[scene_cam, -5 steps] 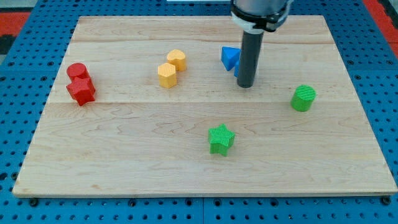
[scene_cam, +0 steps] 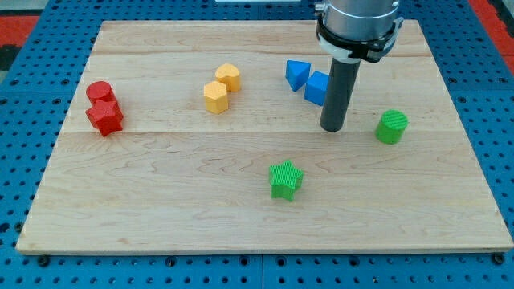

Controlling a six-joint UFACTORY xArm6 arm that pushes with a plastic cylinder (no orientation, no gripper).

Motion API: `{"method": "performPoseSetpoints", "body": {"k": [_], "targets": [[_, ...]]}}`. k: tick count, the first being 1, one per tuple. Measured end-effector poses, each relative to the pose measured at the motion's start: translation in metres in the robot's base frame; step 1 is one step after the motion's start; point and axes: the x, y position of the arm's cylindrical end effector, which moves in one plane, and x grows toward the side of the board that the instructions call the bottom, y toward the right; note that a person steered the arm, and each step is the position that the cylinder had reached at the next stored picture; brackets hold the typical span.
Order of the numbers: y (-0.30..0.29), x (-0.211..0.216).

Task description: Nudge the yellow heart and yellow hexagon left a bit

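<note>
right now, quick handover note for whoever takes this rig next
My tip is on the board, right of the two blue blocks and left of the green cylinder, touching no yellow block.
The yellow heart and yellow hexagon sit together left of the blue pair, far from the tip.
Done: no contact with the yellows.
Left: bring the tip to their right side and nudge both left.
</note>
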Motion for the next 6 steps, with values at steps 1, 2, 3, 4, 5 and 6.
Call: {"method": "performPoseSetpoints", "body": {"k": [1,2,3,4,5,6], "targets": [[-0.015,0.005],[-0.059,0.004],[-0.080,-0.072],[-0.076,-0.117],[-0.106,-0.122],[-0.147,-0.113]]}}
